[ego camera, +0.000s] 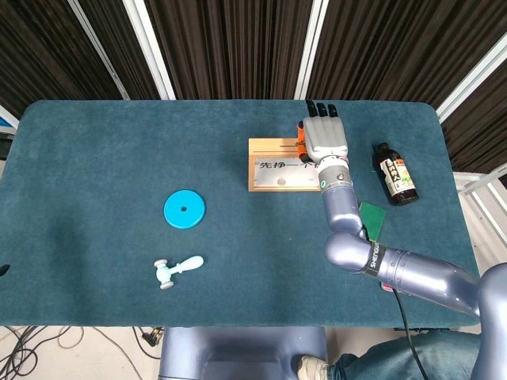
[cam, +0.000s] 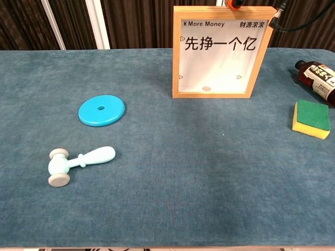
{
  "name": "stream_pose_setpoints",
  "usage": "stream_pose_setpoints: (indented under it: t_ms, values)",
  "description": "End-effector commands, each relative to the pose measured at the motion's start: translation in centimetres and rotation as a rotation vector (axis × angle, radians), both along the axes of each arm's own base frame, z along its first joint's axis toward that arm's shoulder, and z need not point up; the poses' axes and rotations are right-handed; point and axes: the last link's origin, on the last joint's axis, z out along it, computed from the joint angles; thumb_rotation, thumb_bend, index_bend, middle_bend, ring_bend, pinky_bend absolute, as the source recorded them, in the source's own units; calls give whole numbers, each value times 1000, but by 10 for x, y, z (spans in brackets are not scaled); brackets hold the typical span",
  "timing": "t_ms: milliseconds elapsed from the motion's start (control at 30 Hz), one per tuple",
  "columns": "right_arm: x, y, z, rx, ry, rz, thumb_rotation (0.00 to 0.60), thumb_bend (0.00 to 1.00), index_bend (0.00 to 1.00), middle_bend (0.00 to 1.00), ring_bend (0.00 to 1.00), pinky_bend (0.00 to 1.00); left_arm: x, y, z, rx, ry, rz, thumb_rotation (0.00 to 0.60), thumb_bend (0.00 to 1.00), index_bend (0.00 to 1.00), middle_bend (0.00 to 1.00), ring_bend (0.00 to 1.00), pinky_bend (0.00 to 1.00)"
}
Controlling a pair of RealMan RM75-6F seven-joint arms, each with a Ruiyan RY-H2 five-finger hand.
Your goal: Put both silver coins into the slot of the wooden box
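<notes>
The table (ego camera: 119, 158) is covered in a dark teal, felt-like cloth with rounded corners; behind it hangs a wall of dark vertical slats broken by pale diagonal bars.

Toward the far right of the cloth stands the wooden box (cam: 222, 52), upright, its white front printed with "More Money" and large black characters. Inside, low against the front pane, one small silver coin (cam: 207, 88) lies at the bottom — a second is not visible to me.

The right hand (ego camera: 324, 138) hangs over the right end of the box's top edge, back of the hand up, dark fingertips pointing away toward the far edge of the table. From the chest view only an orange-tipped bit pokes above the frame, so whether the fingers are pinching anything or are slack I cannot tell. The left hand shows only as a dark fingertip at the left edge of the head view.

Right of the box lies a dark bottle (ego camera: 394, 173) with a yellow label, and nearer the robot a green-and-yellow sponge (cam: 311, 118). Well apart on the left sit a blue disc (ego camera: 184, 210) with a centre hole and, closer in, a pale toy hammer (ego camera: 177, 271) on its side.
</notes>
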Motion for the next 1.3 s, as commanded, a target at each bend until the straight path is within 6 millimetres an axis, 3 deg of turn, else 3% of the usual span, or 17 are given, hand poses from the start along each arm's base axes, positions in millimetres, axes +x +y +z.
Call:
stream_pose_setpoints:
  t_ms: [33,667,1300]
  values:
    - [0,0,0,-1,-1,0,600,515,673,1,0,0,1,2,0,1,0,-16,600,50,2,0,0,0]
    - [-3,1,-2,4,3,-10,600,515,673,2,0,0,5,5,-4,-10,-5,-165,600,49,2,0,0,0]
    - [-2,-1,-2,-7,-15,-1,600,516,658,2,0,0,3,4,-3,-6,-4,-151,600,49,2,0,0,0]
